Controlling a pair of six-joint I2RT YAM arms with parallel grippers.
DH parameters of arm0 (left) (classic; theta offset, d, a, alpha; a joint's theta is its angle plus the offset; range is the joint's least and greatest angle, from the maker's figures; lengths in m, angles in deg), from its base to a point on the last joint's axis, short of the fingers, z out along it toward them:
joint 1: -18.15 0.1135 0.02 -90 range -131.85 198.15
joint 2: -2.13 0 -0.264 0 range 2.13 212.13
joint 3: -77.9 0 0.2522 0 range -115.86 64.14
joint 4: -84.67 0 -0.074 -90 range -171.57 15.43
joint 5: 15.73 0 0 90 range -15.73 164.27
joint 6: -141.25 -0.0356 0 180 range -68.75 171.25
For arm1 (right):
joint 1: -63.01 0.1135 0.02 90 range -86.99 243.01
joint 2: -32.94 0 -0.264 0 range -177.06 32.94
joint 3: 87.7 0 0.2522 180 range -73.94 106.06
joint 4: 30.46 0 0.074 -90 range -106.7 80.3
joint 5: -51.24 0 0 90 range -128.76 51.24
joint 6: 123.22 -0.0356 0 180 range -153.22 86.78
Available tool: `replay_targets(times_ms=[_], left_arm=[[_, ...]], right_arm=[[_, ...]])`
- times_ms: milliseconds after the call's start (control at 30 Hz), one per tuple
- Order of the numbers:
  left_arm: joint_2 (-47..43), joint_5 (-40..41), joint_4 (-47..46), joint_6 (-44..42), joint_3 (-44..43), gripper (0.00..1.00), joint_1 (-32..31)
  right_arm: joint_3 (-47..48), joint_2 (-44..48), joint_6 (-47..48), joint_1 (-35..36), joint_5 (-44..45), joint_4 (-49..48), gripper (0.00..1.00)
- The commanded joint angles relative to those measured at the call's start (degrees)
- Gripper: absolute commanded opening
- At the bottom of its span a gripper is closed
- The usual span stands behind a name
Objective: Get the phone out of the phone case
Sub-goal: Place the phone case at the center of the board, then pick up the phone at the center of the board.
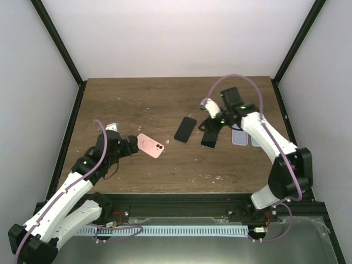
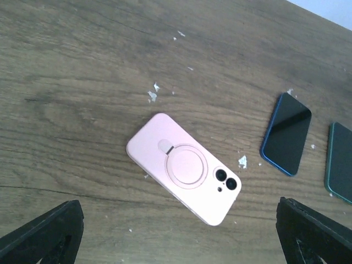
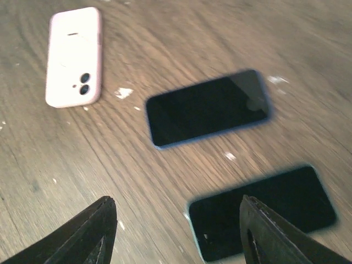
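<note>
Pink phone case [image 1: 150, 146] lies back-up on the wooden surface [image 1: 165, 104], its ring holder and the twin camera lenses showing, so the phone appears to be seated inside it. Its long axis runs on a diagonal, with the lens end pointing away from the left claw [image 1: 134, 145], which sits just beside the case's plain end and is plainly the nearer arm. That claw is released, fingers spread wide with nothing between them. In the left wrist view the case sits ahead of the claw and skewed to the line across the fingers, so a wrist turn would likely be needed to take it squarely across its narrow width. To the right of the case, well apart from it, lie a blue-edged phone [image 1: 185, 129] and then a teal-edged phone [image 1: 209, 137], both screen-up. The right claw [image 1: 210, 122] hovers over those two, partly spread and gripping nothing, far from the case.
</note>
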Motion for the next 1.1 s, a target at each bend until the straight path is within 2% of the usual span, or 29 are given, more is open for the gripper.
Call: replay_targets(times_ms=[0,100,200,300,467,533,800,1067], left_arm=[[-1.6,-3.8,4.6,-1.1,-4.8,0.97,0.8],[-3.0,4.4,8.0,-3.8,-6.3,1.0,1.3],[-3.7,9.1,10.8,-5.3,-6.4,1.0,2.7],[-5.9,10.8,9.5,-5.2,-3.9,1.0,2.9],[-8.3,14.5,9.9,-5.5,-4.2,1.0,3.3],[-9.1,14.8,9.8,-5.6,-4.0,1.0,3.3],[-9.9,14.9,9.9,-5.4,-3.8,1.0,3.4],[-10.7,14.6,9.6,-5.6,-3.6,1.0,3.4]], right_arm=[[4.8,-7.6,-4.3,10.8,5.7,-2.1,0.62],[8.1,-13.8,-6.0,17.8,8.4,-3.0,0.67],[12.6,-20.2,-7.4,23.9,11.5,-3.7,0.8],[17.6,-26.6,-9.1,27.5,13.2,-3.4,0.91],[26.0,-35.9,-9.9,31.5,14.1,-0.4,0.93],[28.8,-39.0,-10.4,32.6,14.7,1.2,1.0],[36.4,-47.2,-12.6,33.9,15.5,5.7,1.0],[37.2,-50.5,-12.3,35.8,19.0,8.8,1.0]])
